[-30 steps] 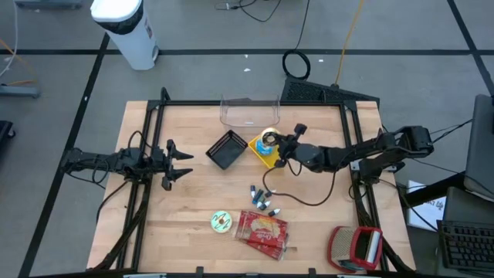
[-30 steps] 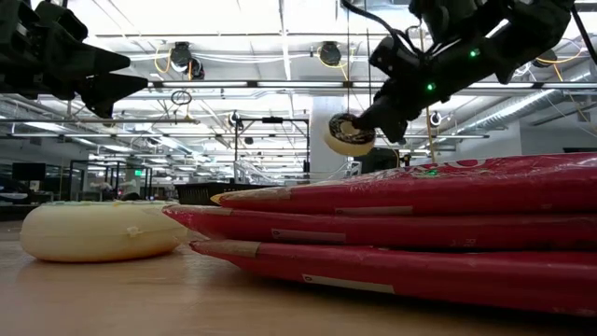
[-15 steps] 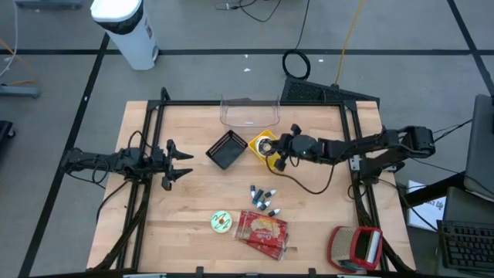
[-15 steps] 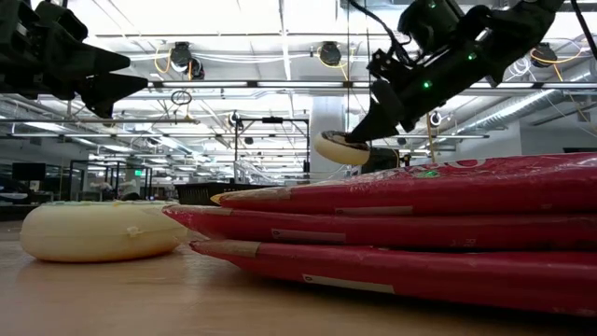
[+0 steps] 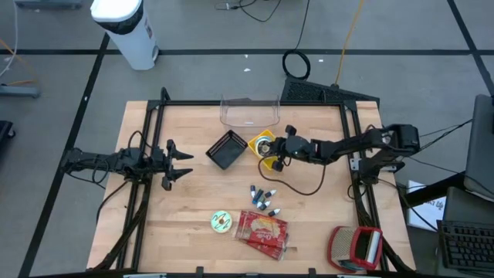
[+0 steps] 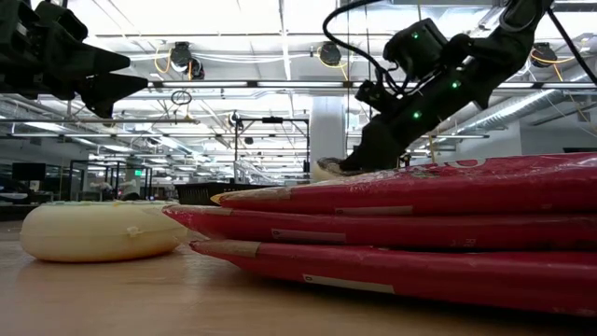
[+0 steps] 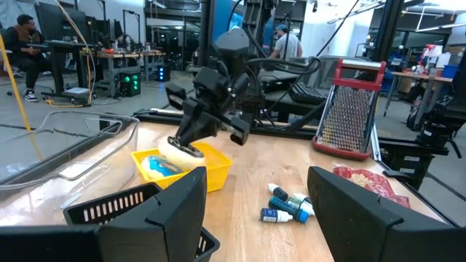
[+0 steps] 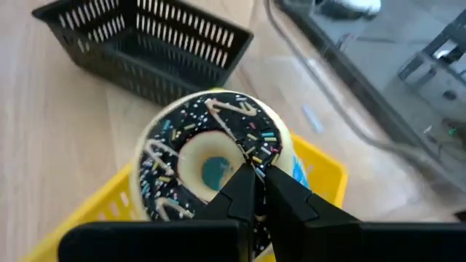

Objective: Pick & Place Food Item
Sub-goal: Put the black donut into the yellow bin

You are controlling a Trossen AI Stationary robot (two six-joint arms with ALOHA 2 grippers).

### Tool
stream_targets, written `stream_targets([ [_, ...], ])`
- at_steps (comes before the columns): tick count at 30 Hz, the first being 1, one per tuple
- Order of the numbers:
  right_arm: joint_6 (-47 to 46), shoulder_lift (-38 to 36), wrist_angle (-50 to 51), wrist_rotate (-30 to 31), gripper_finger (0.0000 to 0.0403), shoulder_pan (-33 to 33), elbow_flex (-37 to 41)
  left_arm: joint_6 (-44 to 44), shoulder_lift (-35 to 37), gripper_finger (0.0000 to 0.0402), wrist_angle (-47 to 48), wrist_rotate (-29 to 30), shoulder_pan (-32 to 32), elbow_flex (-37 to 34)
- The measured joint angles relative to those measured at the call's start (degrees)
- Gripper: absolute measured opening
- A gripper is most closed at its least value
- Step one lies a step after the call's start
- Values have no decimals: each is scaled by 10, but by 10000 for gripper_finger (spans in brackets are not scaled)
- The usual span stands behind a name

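A cream doughnut with chocolate icing and sprinkles [image 8: 211,149] is held by my right gripper [image 8: 256,173], which is shut on it. It hangs tilted over a yellow tray [image 5: 259,157] near the table's middle, and shows in the left wrist view as doughnut [image 7: 180,148] above tray [image 7: 191,173]. Something blue [image 7: 156,166] lies in the tray. I cannot tell whether the doughnut touches the tray. My left gripper [image 5: 185,162] waits open at the table's left side, level, holding nothing. My right gripper pinches the doughnut's ring [image 8: 251,156] between its two fingers, on the side nearest the gripper, beside the hole. The fingers [image 7: 195,138] slant down from the table's right side. The doughnut sits tilted at the fingertips, icing toward the gripper, low over the yellow tray.
A black basket [image 5: 227,149] lies just left of the tray and a clear container [image 5: 248,112] beyond it. Small bottles [image 5: 264,199], a red bag [image 5: 262,230] and a green-iced doughnut [image 5: 221,222] lie nearer the front. A grater [image 5: 356,247] sits at the front right.
My right gripper has sunk toward the yellow tray, tipping its fingers downward and rolling. The doughnut went with it: it stood on edge, high above the tray, and now lies much flatter and low over it.
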State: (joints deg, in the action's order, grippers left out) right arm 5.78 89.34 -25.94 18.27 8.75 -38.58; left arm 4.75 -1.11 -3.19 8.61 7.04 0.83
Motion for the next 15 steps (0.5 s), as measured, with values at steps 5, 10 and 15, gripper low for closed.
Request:
stream_targets([
  [5, 29, 1, -11, 46, 12, 3, 0, 0, 0, 241, 0, 0, 0, 0],
  [10, 27, 1, -12, 55, 17, 3, 0, 0, 0, 241, 0, 0, 0, 0],
  [15, 10, 1, -4, 28, 19, 2, 0, 0, 0, 241, 0, 0, 0, 0],
])
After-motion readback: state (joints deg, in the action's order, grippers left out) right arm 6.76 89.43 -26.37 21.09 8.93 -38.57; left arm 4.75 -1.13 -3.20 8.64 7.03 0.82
